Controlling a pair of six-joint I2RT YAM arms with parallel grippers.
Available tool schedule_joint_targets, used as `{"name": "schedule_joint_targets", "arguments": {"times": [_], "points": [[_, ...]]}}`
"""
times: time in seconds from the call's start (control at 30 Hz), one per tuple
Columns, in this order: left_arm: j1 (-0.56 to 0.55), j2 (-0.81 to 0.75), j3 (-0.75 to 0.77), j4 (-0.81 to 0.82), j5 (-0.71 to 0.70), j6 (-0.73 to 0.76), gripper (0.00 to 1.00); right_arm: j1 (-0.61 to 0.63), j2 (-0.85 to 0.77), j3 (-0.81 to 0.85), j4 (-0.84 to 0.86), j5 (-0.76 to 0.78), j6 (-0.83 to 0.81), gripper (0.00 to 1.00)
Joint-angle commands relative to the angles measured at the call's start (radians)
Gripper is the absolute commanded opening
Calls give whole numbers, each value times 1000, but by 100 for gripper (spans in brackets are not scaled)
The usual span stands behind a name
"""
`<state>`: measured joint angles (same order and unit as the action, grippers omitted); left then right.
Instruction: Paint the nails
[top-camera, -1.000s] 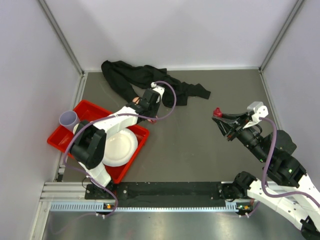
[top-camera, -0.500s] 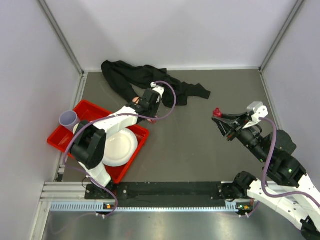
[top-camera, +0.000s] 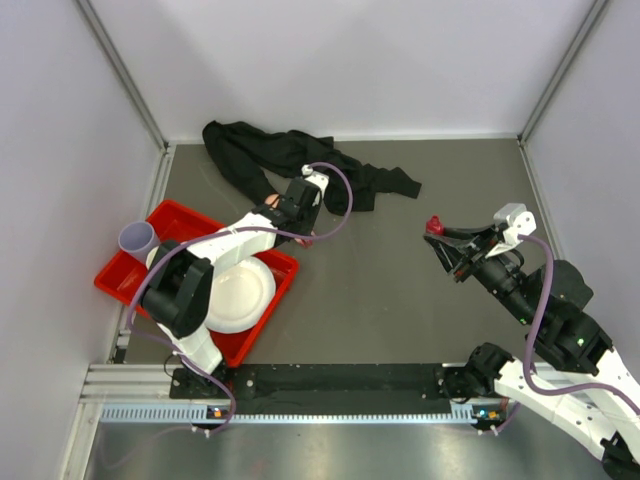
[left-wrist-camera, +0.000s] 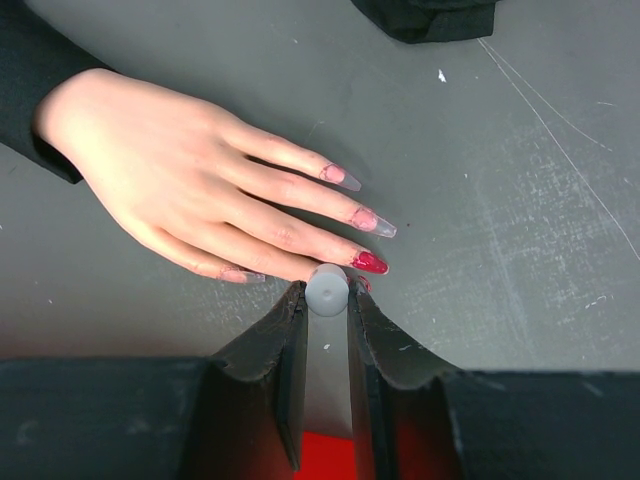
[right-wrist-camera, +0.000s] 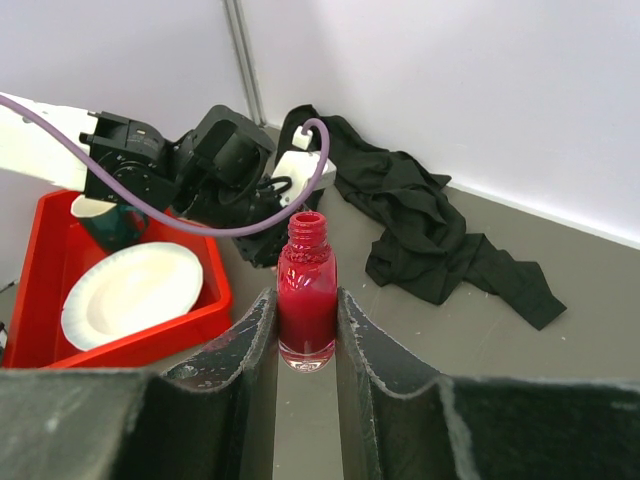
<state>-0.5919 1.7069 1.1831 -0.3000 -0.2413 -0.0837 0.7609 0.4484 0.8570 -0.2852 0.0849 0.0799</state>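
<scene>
Nothing has shifted over the last second; both arms hold station. Left gripper (left-wrist-camera: 325, 300) is clamped on the grey brush cap (left-wrist-camera: 326, 287), with the bristles hidden beneath it. It sits right at the nails (left-wrist-camera: 368, 263) of the mannequin hand (left-wrist-camera: 190, 190), which lies flat toward the far-left corner of the bench (top-camera: 380, 300), beyond the red tray (top-camera: 180, 215). One nail is solid red, the others patchy. Right gripper (right-wrist-camera: 307, 315) is clamped on the open polish bottle (right-wrist-camera: 307, 290), toward the right edge. My reading: a pause mid-stroke, painting unfinished.

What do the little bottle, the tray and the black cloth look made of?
Bottle: clear glossy glass, probably; red liquid shows through.
Tray: glossy red plastic, it seems, with moulded rim.
Cloth: soft matt fabric, crumpled in folds.
</scene>
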Motion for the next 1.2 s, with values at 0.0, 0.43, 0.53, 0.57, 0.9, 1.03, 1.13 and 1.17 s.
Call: {"name": "schedule_joint_targets", "arguments": {"times": [0.0,0.43,0.53,0.57,0.9,1.03,1.13,1.17], "points": [[-2,-1,26,15,7,-4,0,-8,7,7,23,-5,4,0],[-3,2,19,-1,5,-7,0,-6,6,7,23,-4,4,0],[-3,2,15,2,7,-10,0,-6,6,7,23,-4,6,0],[-2,3,15,7,5,-10,0,-6,6,7,23,-4,6,0],[-2,16,23,19,11,-7,0,-6,6,5,23,-4,6,0],[-3,19,23,19,4,-2,0,-8,6,5,23,-4,6,0],[-3,20,21,15,0,-4,0,-6,6,5,23,-5,6,0],[-3,22,20,15,0,-4,0,-6,4,5,23,-5,6,0]]}}
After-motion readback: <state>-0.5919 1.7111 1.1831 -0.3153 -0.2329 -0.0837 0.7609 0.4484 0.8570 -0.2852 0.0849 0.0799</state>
